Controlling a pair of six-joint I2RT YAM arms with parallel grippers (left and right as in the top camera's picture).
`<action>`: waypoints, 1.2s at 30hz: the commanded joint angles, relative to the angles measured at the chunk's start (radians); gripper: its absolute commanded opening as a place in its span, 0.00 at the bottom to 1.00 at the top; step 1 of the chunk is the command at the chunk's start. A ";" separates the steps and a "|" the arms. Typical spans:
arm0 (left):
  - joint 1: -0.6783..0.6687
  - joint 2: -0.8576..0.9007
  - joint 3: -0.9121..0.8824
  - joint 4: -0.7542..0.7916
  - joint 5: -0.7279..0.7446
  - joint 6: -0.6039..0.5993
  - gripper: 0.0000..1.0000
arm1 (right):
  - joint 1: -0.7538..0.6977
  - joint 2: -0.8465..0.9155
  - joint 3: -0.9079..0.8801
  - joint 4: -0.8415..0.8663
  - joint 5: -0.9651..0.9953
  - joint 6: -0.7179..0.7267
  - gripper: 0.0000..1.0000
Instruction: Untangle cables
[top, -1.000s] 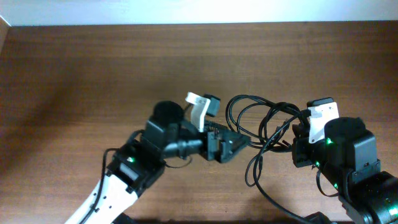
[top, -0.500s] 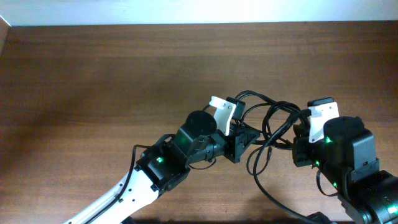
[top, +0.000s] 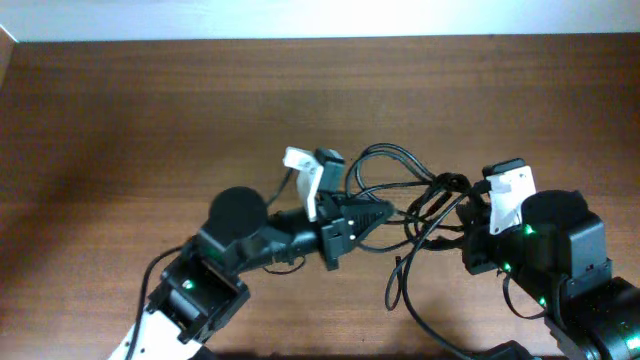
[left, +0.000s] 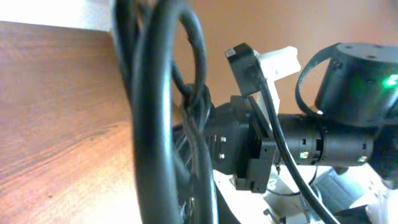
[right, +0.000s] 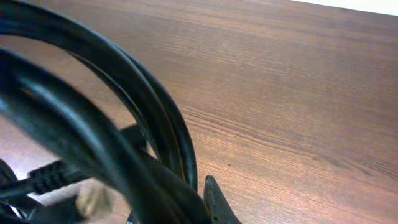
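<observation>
The black cables (top: 400, 165) hang in a tangle of loops above the middle right of the wooden table (top: 150, 120). My left gripper (top: 378, 212) reaches in from the left and is shut on strands at the loops' lower left. My right gripper (top: 462, 222) is shut on the knotted part of the cables at the right. In the left wrist view thick cable strands (left: 155, 112) run down across the jaws and hide them. In the right wrist view the cables (right: 143, 106) fill the left side, and one dark fingertip (right: 214, 202) shows beside them.
A loose cable strand (top: 398, 285) curls down toward the table's front edge between the two arms. The right arm (left: 348, 87) fills the right side of the left wrist view. The white wall edge (top: 320, 18) borders the far side of the table.
My left gripper swung right into the loops, shut on strands and drew back left, and the loops shifted left with it. The right gripper stayed shut in place.
</observation>
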 joint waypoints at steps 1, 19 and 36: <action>0.074 -0.093 0.014 -0.020 -0.026 0.012 0.00 | -0.017 -0.002 0.001 -0.024 0.112 0.016 0.04; 0.254 -0.119 0.014 -0.423 -0.066 0.066 0.00 | -0.017 -0.002 0.001 -0.024 0.138 0.013 0.04; 0.259 -0.119 0.014 -0.426 0.058 0.156 0.99 | -0.017 -0.002 0.001 -0.023 0.084 0.017 0.04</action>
